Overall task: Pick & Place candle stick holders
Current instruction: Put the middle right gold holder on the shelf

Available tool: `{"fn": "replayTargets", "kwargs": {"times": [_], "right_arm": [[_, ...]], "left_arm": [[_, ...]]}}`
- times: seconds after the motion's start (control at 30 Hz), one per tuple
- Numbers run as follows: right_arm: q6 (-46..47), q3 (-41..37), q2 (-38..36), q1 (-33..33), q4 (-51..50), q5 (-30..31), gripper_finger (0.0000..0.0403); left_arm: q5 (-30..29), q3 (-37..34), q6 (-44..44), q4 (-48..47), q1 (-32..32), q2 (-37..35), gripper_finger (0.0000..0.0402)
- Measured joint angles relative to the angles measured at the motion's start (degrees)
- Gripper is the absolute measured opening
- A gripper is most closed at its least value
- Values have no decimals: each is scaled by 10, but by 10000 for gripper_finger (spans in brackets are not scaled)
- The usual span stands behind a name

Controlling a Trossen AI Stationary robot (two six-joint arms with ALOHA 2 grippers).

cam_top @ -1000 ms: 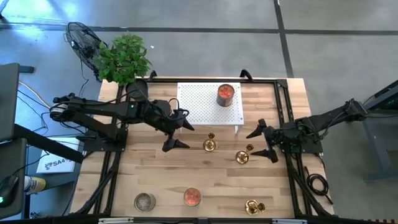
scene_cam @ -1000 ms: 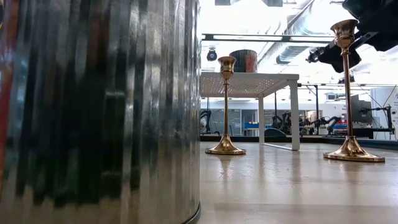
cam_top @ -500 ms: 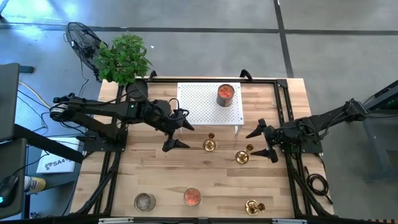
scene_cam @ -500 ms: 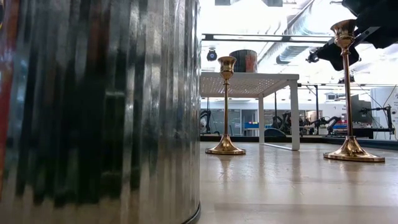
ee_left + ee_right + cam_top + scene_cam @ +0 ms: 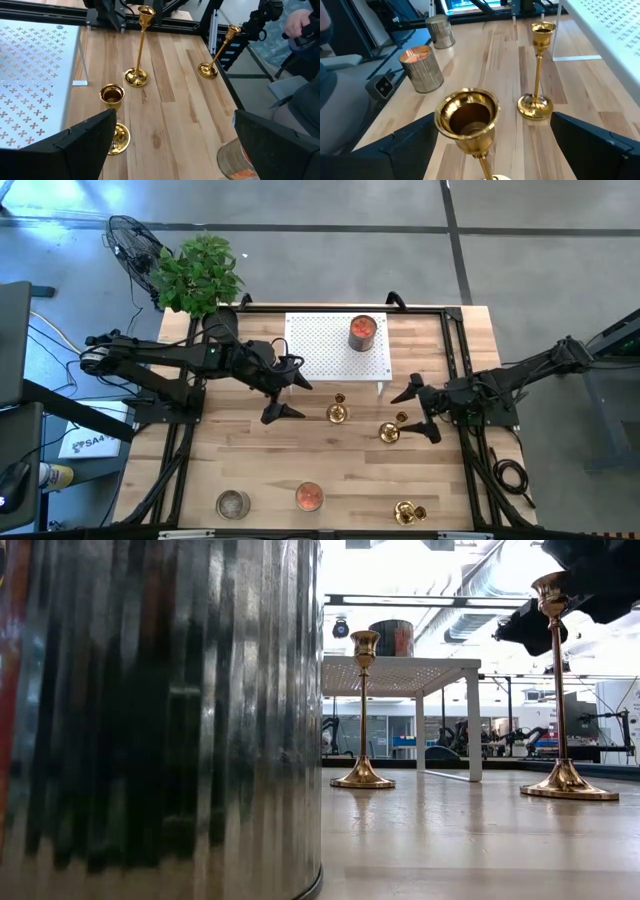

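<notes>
Three gold candle stick holders stand upright on their round bases on the wooden table: one (image 5: 337,412) near the middle, one (image 5: 390,430) to its right, and one (image 5: 405,510) by the near right edge. My right gripper (image 5: 415,413) is open. The middle-right holder's cup (image 5: 467,117) stands just ahead of the gap between its fingers, untouched. My left gripper (image 5: 293,398) hangs open left of the middle holder (image 5: 112,117) and holds nothing.
A white perforated stand (image 5: 337,345) with a candle tin (image 5: 362,330) on it sits at the far middle. Two more tins (image 5: 233,503) (image 5: 310,497) stand by the near edge, one (image 5: 160,720) filling the low view's left. A potted plant (image 5: 198,275) is at the far left corner.
My right gripper has edged a little toward the table's left edge, closer to the cup of the candle stick holder in front of it, and has stayed open. The holders have not moved.
</notes>
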Motion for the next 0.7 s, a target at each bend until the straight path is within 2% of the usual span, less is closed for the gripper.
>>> {"fn": "replayTargets", "kwargs": {"times": [0.43,0.7], "right_arm": [[-11,0,4,0,-3,-14,373],[-22,0,4,0,-3,0,344]], "left_arm": [[0,0,0,0,0,0,395],[0,0,0,0,0,0,395]]}}
